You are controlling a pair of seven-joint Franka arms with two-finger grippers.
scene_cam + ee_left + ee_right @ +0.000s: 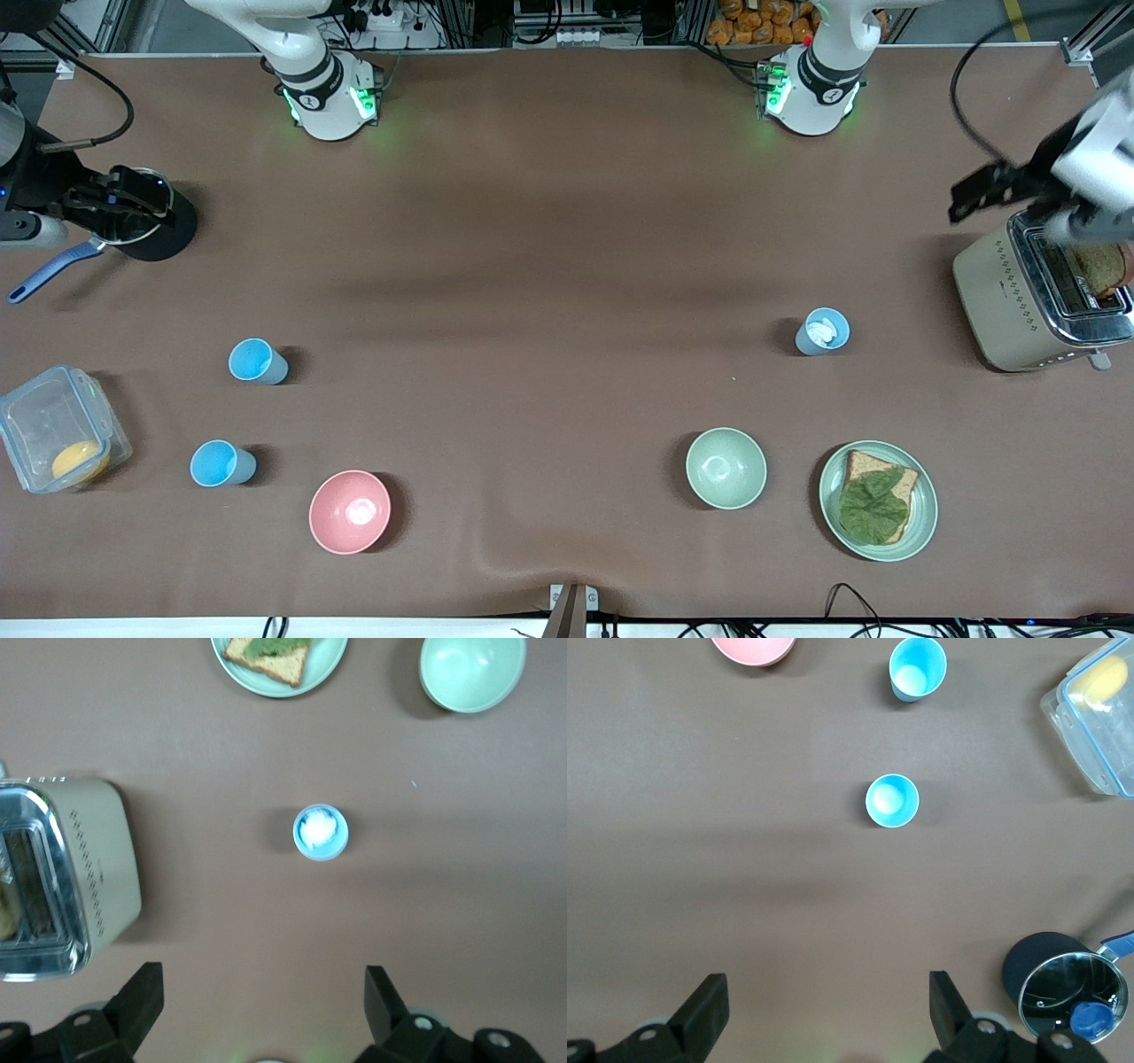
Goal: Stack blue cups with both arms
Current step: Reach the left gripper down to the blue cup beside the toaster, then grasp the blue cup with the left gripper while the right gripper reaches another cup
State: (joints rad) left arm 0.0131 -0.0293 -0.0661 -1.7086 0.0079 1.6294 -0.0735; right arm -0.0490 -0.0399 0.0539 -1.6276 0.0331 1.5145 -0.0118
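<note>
My two arms are high above a brown table (549,221) at the start of a cup-stacking job, nothing yet in hand. My right gripper (824,1014) hangs with its fingers spread wide and empty over bare table near the black saucepan (146,226), and my left gripper (261,1010), likewise wide open and empty, hangs over bare table beside the toaster (1019,301). Taking the pink bowl (349,511) as the landmark: one sky-blue cup (221,463) stands upright just beside it toward the right arm's end of the table, a second blue cup (257,361) stands farther from the front camera than the bowl, and a third, duller blue cup (822,331) with something white inside sits well apart toward the left arm's end, past the pale green bowl (726,468) and the plate of toast (877,501). A clear lidded box (58,439) sits at the right arm's edge. The cups look like thin, light plastic: stiff enough to pinch but easy to tip or squeeze out of round, and probably slick on their tapered walls. I judge the safest hold is across the rim or upper wall, one finger inside and one outside, so each cup stays upright and its mouth stays open for nesting.
</note>
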